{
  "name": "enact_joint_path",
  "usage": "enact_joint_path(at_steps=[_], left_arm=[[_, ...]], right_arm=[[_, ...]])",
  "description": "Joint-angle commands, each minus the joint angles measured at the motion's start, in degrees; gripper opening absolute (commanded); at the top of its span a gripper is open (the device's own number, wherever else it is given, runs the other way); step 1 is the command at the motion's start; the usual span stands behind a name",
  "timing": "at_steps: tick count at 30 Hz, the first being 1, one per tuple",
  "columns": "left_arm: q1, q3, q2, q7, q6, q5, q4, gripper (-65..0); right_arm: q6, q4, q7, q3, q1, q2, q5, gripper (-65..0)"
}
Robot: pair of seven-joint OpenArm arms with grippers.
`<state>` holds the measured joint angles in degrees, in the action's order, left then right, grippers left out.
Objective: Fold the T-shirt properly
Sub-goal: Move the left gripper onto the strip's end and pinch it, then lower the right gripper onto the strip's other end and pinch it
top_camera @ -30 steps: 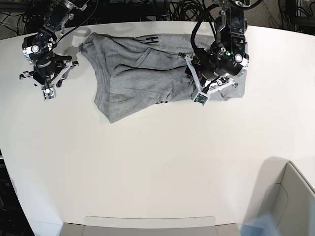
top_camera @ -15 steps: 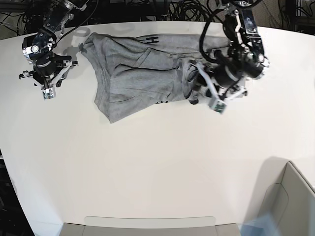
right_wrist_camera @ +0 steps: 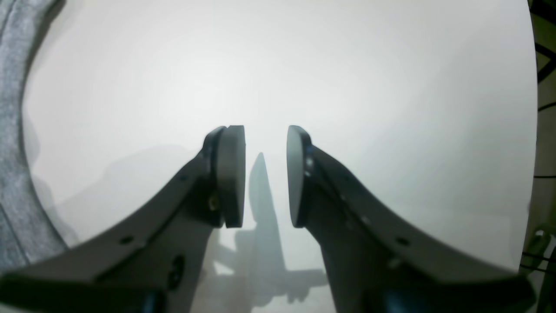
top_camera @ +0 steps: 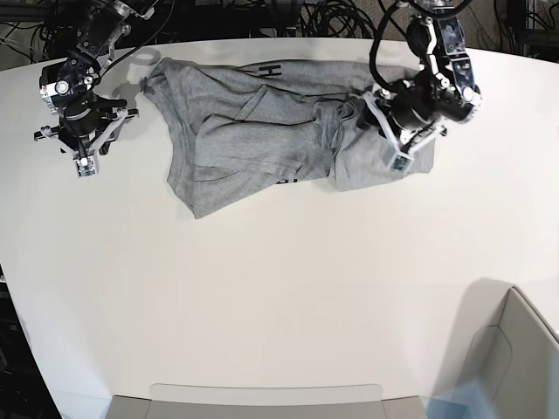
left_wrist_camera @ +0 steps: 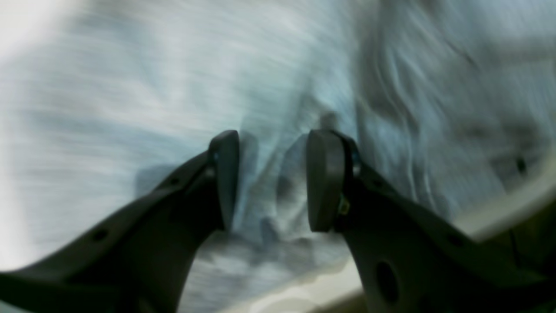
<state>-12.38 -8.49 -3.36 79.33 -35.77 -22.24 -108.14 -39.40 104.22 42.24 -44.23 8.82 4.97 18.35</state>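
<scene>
The heather-grey T-shirt [top_camera: 253, 131] lies crumpled at the back of the white table [top_camera: 262, 288], with a bit of black lettering at its far edge and front hem. My left gripper [top_camera: 397, 161] hangs over the shirt's right part. In the left wrist view, which is blurred, the gripper [left_wrist_camera: 271, 178] has its fingers apart just above wrinkled grey cloth [left_wrist_camera: 130, 87]. My right gripper [top_camera: 83, 166] is left of the shirt over bare table. In the right wrist view it [right_wrist_camera: 265, 174] is open and empty, with the shirt's edge [right_wrist_camera: 8, 130] at the far left.
A grey box [top_camera: 515, 349] stands at the front right corner. A flat grey tray edge [top_camera: 262, 397] runs along the front. Black cables lie behind the table's far edge.
My left gripper shifted a little to the right, staying over the shirt's right part. The right arm has not moved.
</scene>
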Motion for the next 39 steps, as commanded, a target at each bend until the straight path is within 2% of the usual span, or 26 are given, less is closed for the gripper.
enact_joint_path(at_steps=[1,3,5,10,15,17,20,21,23,24,26,30,39], left_arm=[[-1.02,2.56,-0.21,-0.25,-0.32,-0.75,-0.92,-65.0],[-3.31,9.33,-0.21,-0.87,0.03,-0.49,-0.92,-65.0],[-4.1,12.4,-0.12,-1.48,0.12,-0.4,-0.92,-65.0],[-4.01,8.8,0.15,-1.92,0.12,-0.66,-1.01,-65.0],[-3.75,7.22,-0.12,-1.92,0.12,-0.49,-1.01,-65.0],[-2.69,6.87,-0.12,-1.92,0.12,-0.49,-1.01,-65.0],[-2.34,6.87,-0.21,-1.92,0.12,-0.4,-0.92,-65.0],[-2.34,6.87,-0.21,-1.92,0.12,-0.4,-0.92,-65.0],[-2.34,6.87,-0.21,-1.92,0.12,-0.4,-0.92,-65.0],[-2.34,6.87,-0.21,-1.92,0.12,-0.4,-0.92,-65.0],[-2.34,6.87,-0.21,-1.92,0.12,-0.4,-0.83,-65.0],[-2.34,6.87,-0.21,-2.1,0.12,-0.4,-0.74,-65.0],[-2.26,6.87,-0.21,-2.01,0.12,-0.4,-0.74,-65.0]], right_arm=[[-0.6,0.87,-0.88,-0.21,-1.21,-0.53,-0.37,-47.9],[-0.6,0.87,-0.88,-0.21,-1.83,-0.53,-0.46,-47.9],[-0.6,0.96,-0.88,-0.04,-2.45,-0.44,-0.46,-47.9],[-0.6,2.1,-0.79,-0.48,-4.29,1.23,-0.46,-47.9],[-0.6,5.71,-0.08,1.81,-4.29,3.51,-0.63,-47.0],[-0.6,8.08,5.19,2.69,-5.43,3.77,-0.72,-43.2],[-0.6,11.6,20.57,2.51,-9.74,3.25,-0.72,-34.9],[-0.6,12.13,26.2,2.25,-11.15,2.46,-0.55,-33.0],[-0.6,11.34,37.72,1.02,-14.23,-1.15,-0.55,-31.8],[-0.6,10.63,37.76,1.11,-15.02,-2.47,-0.72,-31.8],[-0.6,8.79,37.76,1.19,-15.81,-4.58,-4.33,-31.8],[-0.6,4.57,37.76,1.28,-14.4,-5.98,-14.79,-31.8],[-0.6,-2.99,37.76,6.21,-11.5,-6.86,-38.09,-31.8]])
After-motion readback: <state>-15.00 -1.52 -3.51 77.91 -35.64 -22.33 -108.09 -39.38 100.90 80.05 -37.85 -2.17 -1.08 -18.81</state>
